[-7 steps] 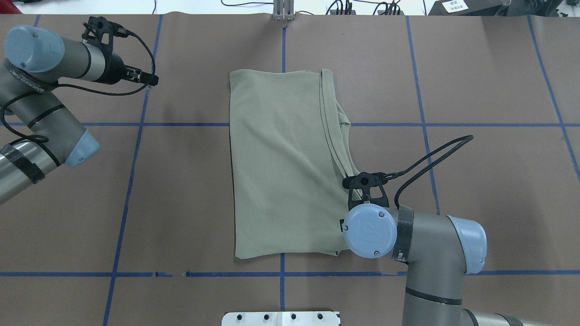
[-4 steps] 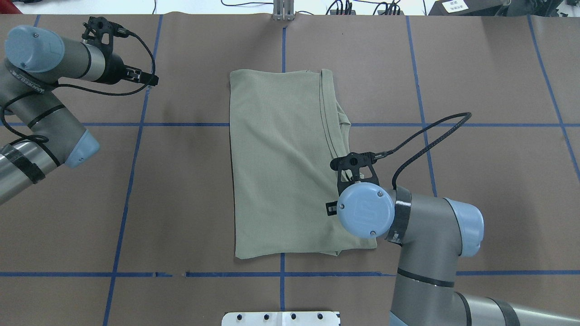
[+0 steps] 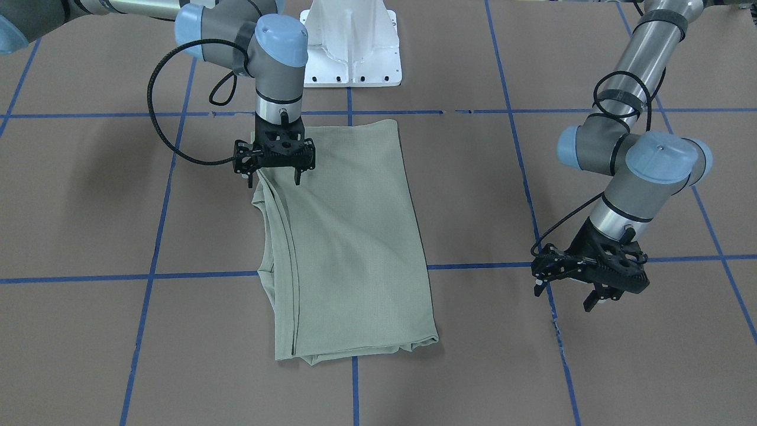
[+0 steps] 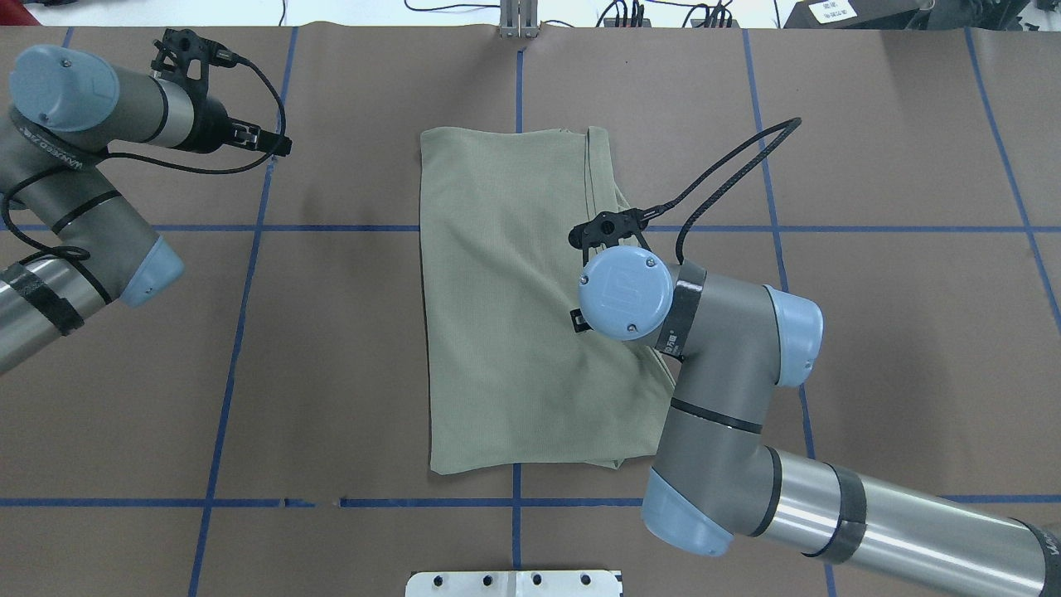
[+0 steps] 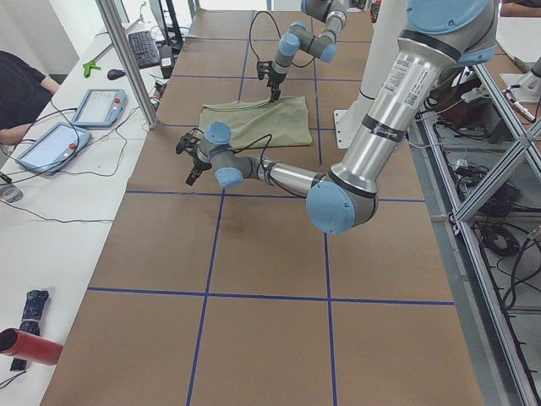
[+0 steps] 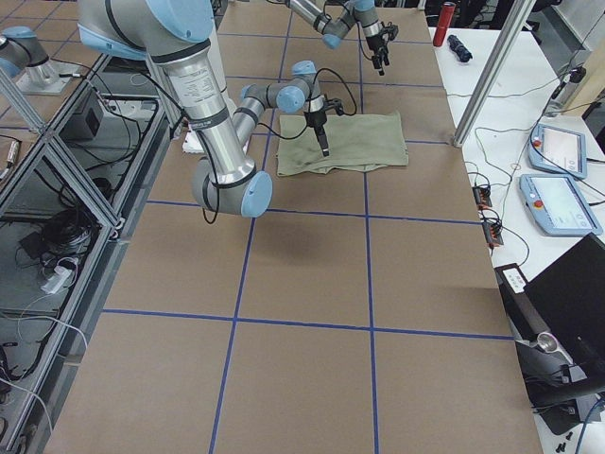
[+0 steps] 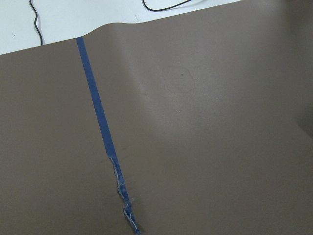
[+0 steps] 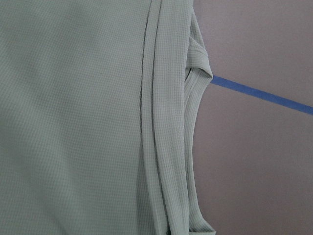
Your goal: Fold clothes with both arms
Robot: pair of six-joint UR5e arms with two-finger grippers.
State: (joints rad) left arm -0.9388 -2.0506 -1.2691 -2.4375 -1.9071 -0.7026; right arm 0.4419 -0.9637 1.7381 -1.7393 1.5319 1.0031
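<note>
Right arm has travelled from the shirt's near right corner up along its right edge and now stands over the mid-length of that edge; left arm has not shifted. Shirt lies flat at the table centre, folded into a long rectangle, with its stacked fold lines and neckline curve along the side toward the robot's right. Right gripper hangs above that layered side with fingers spread and nothing between them; no contact with the cloth is evident, and the right wrist view shows only fabric and bare table from a height. Left gripper is parked well apart from the shirt over bare table, fingers also spread and empty. Assessment of handling: the garment is a thin ribbed knit, judged light, limp and without stiffness; it will sag and trail from any single pinch point, and the stacked layers are likely to slide over one another if only the top ply is caught. Recommended hold: pinch through all plies at the two corners of one short end, one gripper per corner, and carry them level so the fold stays square. Right-side edge is thicker and uneven, so a deeper bite is advised there.
</note>
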